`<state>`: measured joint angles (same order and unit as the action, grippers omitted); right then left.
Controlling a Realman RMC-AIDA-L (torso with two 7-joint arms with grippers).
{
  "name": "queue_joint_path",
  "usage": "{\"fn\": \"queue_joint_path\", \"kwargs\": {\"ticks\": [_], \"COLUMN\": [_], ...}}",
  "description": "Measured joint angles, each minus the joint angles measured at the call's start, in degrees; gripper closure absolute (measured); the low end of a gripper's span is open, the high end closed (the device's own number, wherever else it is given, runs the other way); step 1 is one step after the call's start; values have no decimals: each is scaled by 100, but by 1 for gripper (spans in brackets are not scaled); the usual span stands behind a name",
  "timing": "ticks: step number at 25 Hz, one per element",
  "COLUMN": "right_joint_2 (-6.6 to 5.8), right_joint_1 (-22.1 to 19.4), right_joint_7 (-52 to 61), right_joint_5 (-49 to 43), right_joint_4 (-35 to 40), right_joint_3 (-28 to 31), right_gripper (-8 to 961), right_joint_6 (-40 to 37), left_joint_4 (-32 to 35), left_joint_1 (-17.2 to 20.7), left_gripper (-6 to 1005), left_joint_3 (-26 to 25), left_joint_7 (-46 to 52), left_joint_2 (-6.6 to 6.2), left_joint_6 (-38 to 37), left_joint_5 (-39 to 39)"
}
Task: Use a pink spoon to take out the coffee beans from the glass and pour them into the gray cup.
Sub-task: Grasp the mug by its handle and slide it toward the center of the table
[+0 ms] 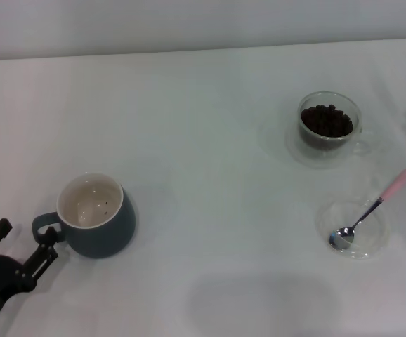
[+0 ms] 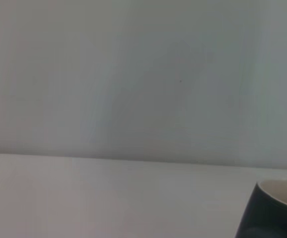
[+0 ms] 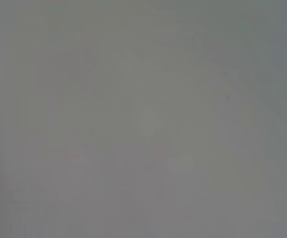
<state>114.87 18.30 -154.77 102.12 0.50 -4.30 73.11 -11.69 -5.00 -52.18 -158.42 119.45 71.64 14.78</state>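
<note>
Down at the near left corner of the head view, the left gripper [image 1: 24, 244] sits low beside the gray cup [image 1: 97, 217], its two dark fingers [image 1: 46, 254] spread apart with the outer side of the cup's handle between them; one fingertip lies just by the cup's loop handle, which points toward it, though contact cannot be confirmed. The cup stands upright on the white table [image 1: 203, 161], its cream inside showing a few tiny dark specks on the bottom that may be beans. From the left wrist view only a slice of the cup's dark wall and pale rim [image 2: 272, 210] shows at the edge, with bare table and a plain wall behind it. Well apart from the cup, on the far right side of the table, the glass [image 1: 329, 126] stands upright on a clear saucer [image 1: 277, 144], holding a heap of coffee beans [image 1: 326, 121] that fills much of its inner bowl; its thin handle faces right. Nearer to the robot and just right of the glass, the spoon [image 1: 371, 209] lies slanted across a second small clear dish [image 1: 371, 242], metal bowl resting inside the dish, pink handle end sticking out past the rim toward the far right. Nothing touches the spoon. The right gripper is not seen in the head view, and the right wrist view gives only a flat gray blur, so its state cannot be told.
</note>
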Motion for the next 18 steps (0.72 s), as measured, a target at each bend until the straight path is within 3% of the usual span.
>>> {"fn": "queue_joint_path", "kwargs": {"ticks": [15,18], "right_joint_2": [0,0], "right_joint_1": [20,25], "right_joint_7": [0,0], "right_joint_5": [0,0], "right_joint_4": [9,11], "right_joint_3": [70,70], "right_gripper": [67,67], "right_joint_6": [-110,-121], "left_joint_4": [-13,-32], "left_joint_1": [-161,-167], "left_gripper": [241,352], "left_joint_3": [33,33], "left_joint_7": [5,32], "left_joint_2": [10,21], "left_joint_6": [-220,-248], "left_joint_5": [38,41]}}
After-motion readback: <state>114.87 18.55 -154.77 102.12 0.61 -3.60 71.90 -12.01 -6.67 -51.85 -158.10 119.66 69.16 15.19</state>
